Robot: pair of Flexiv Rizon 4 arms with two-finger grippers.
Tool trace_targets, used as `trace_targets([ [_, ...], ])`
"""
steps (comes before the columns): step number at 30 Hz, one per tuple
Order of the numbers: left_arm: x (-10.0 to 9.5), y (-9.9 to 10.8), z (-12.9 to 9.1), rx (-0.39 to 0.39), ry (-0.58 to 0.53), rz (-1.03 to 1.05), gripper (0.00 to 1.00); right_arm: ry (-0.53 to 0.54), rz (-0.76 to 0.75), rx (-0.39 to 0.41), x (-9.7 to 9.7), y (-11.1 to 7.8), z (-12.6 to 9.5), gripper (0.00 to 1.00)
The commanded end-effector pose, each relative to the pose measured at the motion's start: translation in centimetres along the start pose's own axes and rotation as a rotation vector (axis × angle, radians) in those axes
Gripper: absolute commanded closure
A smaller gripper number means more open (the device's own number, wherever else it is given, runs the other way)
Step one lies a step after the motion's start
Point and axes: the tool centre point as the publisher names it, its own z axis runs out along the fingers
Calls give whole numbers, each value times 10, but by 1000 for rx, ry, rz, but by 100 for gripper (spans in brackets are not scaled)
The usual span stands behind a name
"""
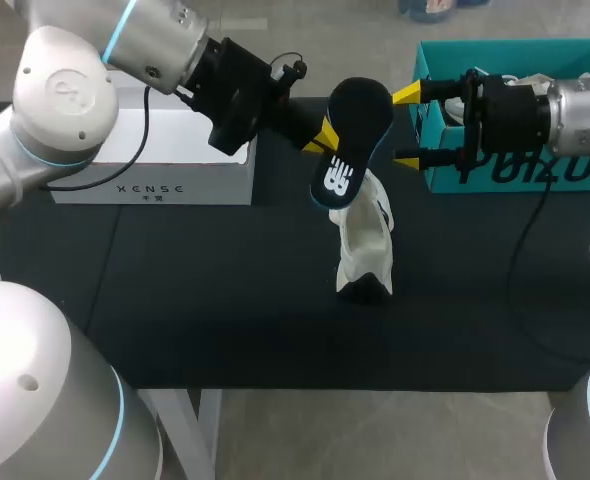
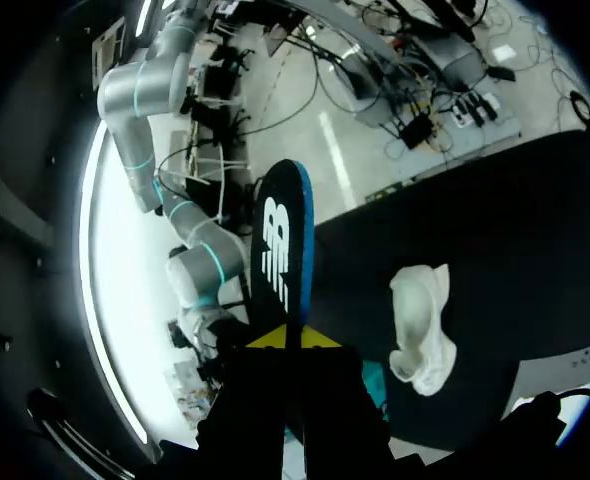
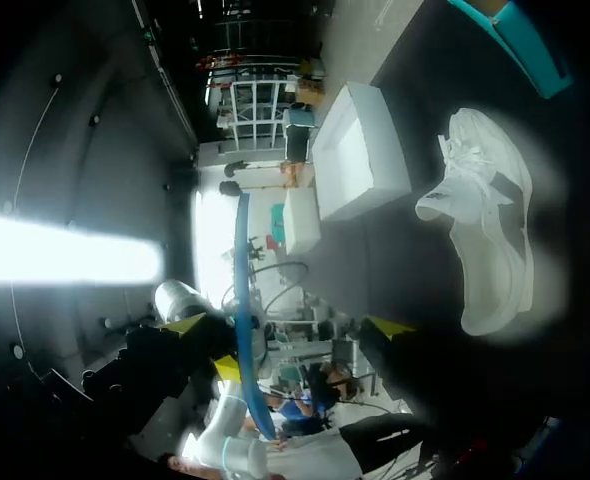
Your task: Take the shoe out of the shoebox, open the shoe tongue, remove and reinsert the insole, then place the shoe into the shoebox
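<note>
Left gripper (image 1: 327, 135) (image 2: 293, 338): your left arm comes in from the far left corner. The gripper is clenched on the insole, with the yellow tips pinching its side edge near the middle from both sides.

Insole (image 1: 351, 140) (image 2: 280, 250) (image 3: 243, 300): black with a white logo and a blue edge. It is held in the air above the table, tilted up and away from the left gripper, and it sits between your two grippers.

Right gripper (image 1: 407, 127) (image 3: 287, 325): your right arm comes in from the right. The gripper is released, fingers spread wide and gripping nothing. Its tips are just beside the insole's upper end. In its own wrist view the insole stands edge-on ahead, in the gap between the fingers and nearer one of them. You may not be able to trust that view on contact; I cannot tell whether that finger touches the insole.

Shoe (image 1: 365, 235) (image 2: 420, 325) (image 3: 490, 230): white, resting on the table under the raised insole. It is outside both boxes and apart from both grippers.

Shoebox (image 1: 495, 172) (image 3: 515, 40): teal, at the far right of the table, behind the right gripper, with the shoe well apart from it.

White box (image 1: 155, 150) (image 3: 360, 150): at the far left, beneath your left arm.

Table (image 1: 175, 300): black top, carrying the shoe and both boxes.
</note>
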Motion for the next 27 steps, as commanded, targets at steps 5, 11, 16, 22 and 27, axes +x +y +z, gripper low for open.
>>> trace_targets([
  [5,-1,1,11,-149,13,9,100,-10,-20,-49,-1,-7,7,0],
  [11,2,-5,18,-141,5,-38,100,-25,-41,-61,1,-6,9,0],
  [16,6,-6,22,-138,14,-51,100,-14,-53,-65,5,-3,11,32],
  [22,2,-1,28,-149,1,-68,100,-14,-57,-55,5,-1,15,59],
  [27,-1,-3,34,-138,-4,-75,100,-11,-53,-47,3,0,20,59],
])
